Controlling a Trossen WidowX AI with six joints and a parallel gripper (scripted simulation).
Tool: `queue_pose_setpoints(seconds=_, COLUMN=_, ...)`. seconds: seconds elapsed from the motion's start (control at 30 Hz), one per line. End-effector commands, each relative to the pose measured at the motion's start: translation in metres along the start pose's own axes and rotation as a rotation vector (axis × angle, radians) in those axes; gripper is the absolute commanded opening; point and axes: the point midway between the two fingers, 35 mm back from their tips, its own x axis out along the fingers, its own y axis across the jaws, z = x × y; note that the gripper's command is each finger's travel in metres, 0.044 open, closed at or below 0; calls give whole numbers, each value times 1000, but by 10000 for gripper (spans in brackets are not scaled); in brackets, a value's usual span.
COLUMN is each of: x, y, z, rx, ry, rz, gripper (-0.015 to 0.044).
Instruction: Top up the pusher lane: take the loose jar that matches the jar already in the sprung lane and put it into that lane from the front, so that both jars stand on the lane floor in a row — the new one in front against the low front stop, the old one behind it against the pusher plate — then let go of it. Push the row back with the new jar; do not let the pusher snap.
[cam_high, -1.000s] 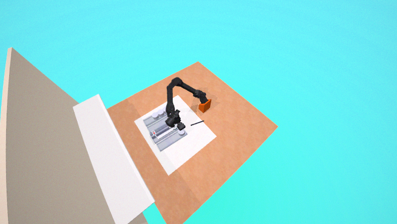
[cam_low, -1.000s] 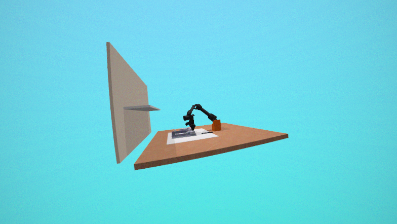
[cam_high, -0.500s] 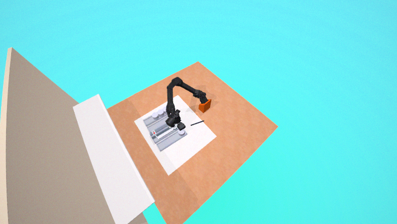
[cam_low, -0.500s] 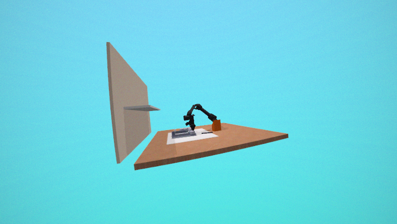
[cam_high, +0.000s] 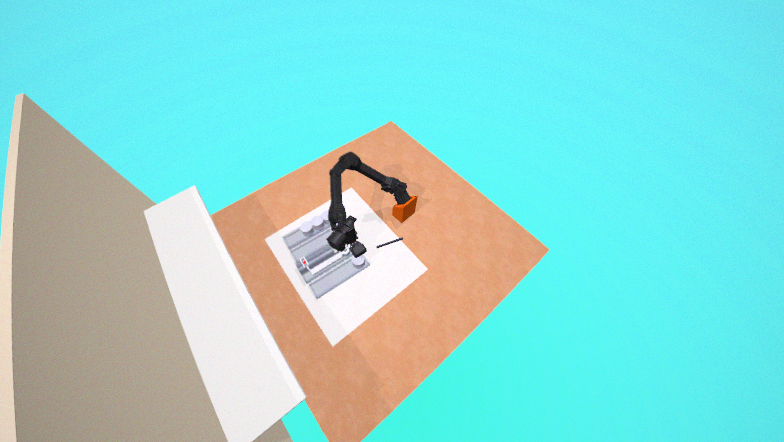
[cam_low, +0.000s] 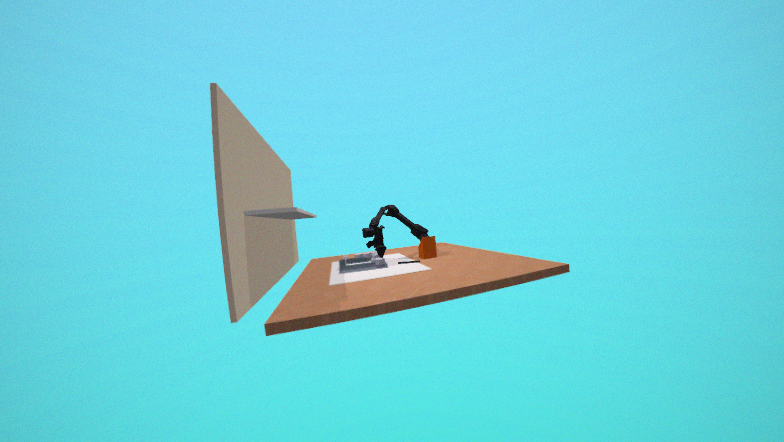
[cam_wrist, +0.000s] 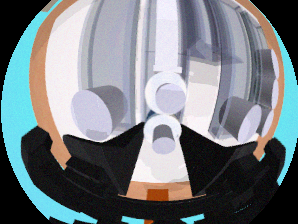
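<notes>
My gripper (cam_wrist: 161, 125) is shut on a white jar (cam_wrist: 163, 145) with a narrower round top. It holds the jar at the front end of the sprung lane, low over the lane unit (cam_high: 339, 278). A second white jar (cam_wrist: 170, 97) with a wider round top stands directly behind it, touching or nearly touching. Behind that jar is the pusher plate (cam_wrist: 167, 68), with a long pale strip (cam_wrist: 166, 35) running back from it. The low front stop and the held jar's base are hidden, so floor contact cannot be told.
A wide jar (cam_wrist: 91, 115) (cam_high: 358, 260) stands in the neighbouring lane on one side. Another jar (cam_wrist: 249, 123) is on the other side, with several more beyond. A black rod (cam_high: 389, 242) (cam_low: 409, 261) lies near the white mat's (cam_high: 378, 280) edge. A shelf (cam_high: 219, 323) (cam_low: 280, 213) projects from the wall panel.
</notes>
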Motion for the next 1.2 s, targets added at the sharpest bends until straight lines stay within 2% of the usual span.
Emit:
queue_pose_setpoints(seconds=0.0, x=0, y=0, z=0, rx=3, ry=0, rz=-2, gripper=157)
queue_pose_setpoints(seconds=0.17, x=0, y=0, z=0, rx=3, ry=0, rz=-2, gripper=289)
queue_pose_setpoints(seconds=0.47, x=-19, y=0, z=0, rx=3, ry=0, rz=-1, gripper=289)
queue_pose_setpoints(seconds=0.73, x=-20, y=1, z=-2, rx=3, ry=0, rz=-1, gripper=289)
queue_pose_setpoints(seconds=1.17, x=-21, y=3, z=-43, rx=1, ry=1, rz=1, gripper=289)
